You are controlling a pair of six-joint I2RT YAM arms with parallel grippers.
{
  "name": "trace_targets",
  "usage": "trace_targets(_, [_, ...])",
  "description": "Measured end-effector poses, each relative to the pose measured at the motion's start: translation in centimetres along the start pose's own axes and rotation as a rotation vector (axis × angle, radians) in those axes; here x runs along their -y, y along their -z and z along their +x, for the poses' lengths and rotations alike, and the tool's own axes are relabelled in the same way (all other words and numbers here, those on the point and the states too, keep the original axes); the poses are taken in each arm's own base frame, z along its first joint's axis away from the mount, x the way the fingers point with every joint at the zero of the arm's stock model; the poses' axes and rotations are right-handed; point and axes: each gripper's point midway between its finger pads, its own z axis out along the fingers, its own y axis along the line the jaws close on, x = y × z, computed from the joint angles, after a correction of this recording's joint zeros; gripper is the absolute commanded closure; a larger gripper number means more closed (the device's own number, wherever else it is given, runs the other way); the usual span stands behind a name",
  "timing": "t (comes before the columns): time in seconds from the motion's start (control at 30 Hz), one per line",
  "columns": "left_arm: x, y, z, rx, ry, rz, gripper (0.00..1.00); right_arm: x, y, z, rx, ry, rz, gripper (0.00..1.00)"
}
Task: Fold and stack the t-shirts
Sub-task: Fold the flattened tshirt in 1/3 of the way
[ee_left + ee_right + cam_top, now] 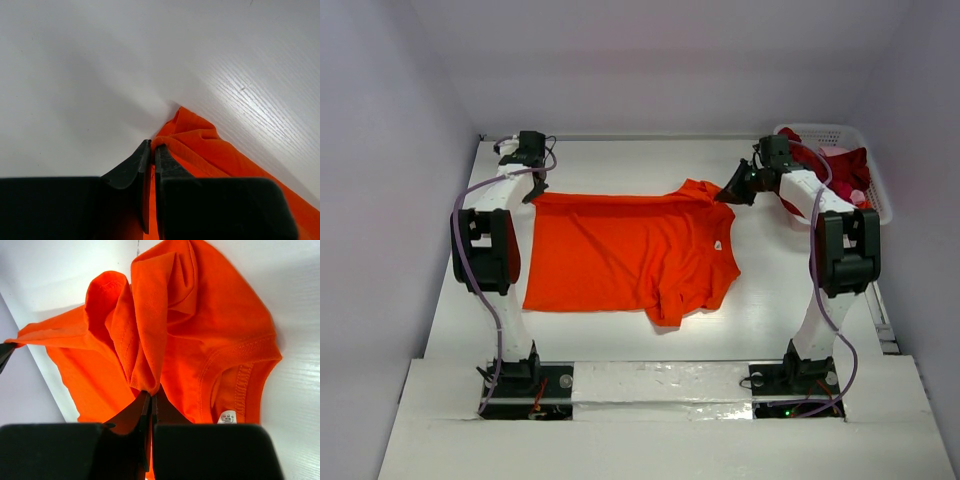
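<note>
Top external shows the orange t-shirt [620, 255] spread flat mid-tabletop [620, 160], limp and light, sure to sag and crease when lifted. Its far hem corner is pinched by the left fingers [131, 171], while the right fingers [131, 412] pinch bunched cloth at the sleeve; corners and seams look the safest holds.

The left arm [483, 245] and right arm [846, 250] stretch forward, elbows raised. The left claw [534, 190] and right claw [726, 194] dip low, each with jaws pinched tight together.
</note>
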Motion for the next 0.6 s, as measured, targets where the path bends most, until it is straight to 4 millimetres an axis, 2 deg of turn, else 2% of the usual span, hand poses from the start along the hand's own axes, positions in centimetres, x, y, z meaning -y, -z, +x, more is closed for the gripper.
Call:
trace_targets(0.3, [-0.8, 0.0, 1.7, -0.042, -0.019, -0.006, 1.0, 0.3, 1.0, 1.3, -0.002, -0.001, 0.0, 1.0])
trace_targets(0.6, [-1.5, 0.4, 2.9, -0.067, -0.028, -0.005, 1.0, 1.1, 0.9, 2.4, -0.023, -0.014, 0.008, 1.0])
